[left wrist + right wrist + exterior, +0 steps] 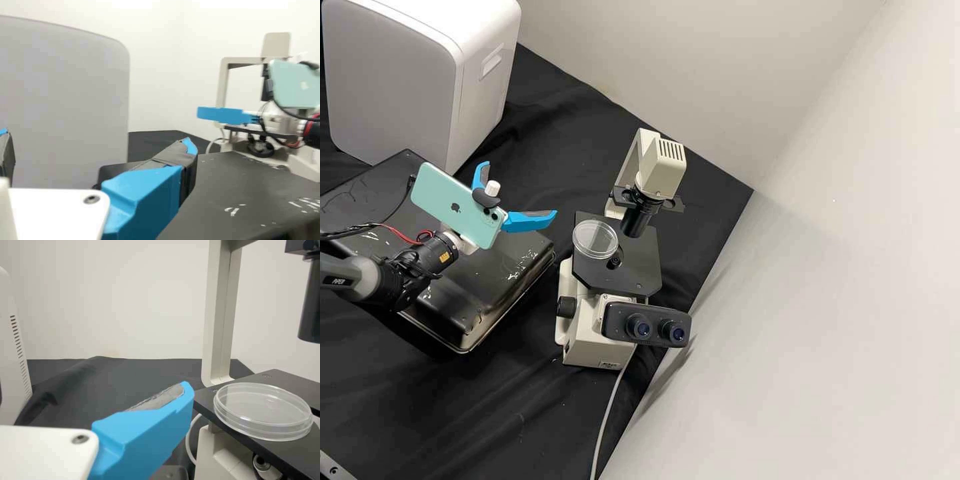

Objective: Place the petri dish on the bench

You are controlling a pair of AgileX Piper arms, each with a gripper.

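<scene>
A clear round petri dish (595, 239) (263, 410) lies on the black stage (641, 267) (300, 452) of a beige microscope (593, 333), just beside the objective. My right gripper (519, 189) hovers left of the stage above a black slab, open, its nearer blue finger (150, 425) a short way from the dish and touching nothing. My left gripper (95, 140) is open too, low over the bench near a white appliance (60, 100). From there the right arm's blue finger (222, 115) shows farther off.
A white box-shaped appliance (413, 73) stands at the back left. A flat black slab (473, 287) lies under the right gripper. A mint phone (457, 203) is mounted on that wrist. A grey cable (607, 413) runs forward from the microscope. A wall closes the right side.
</scene>
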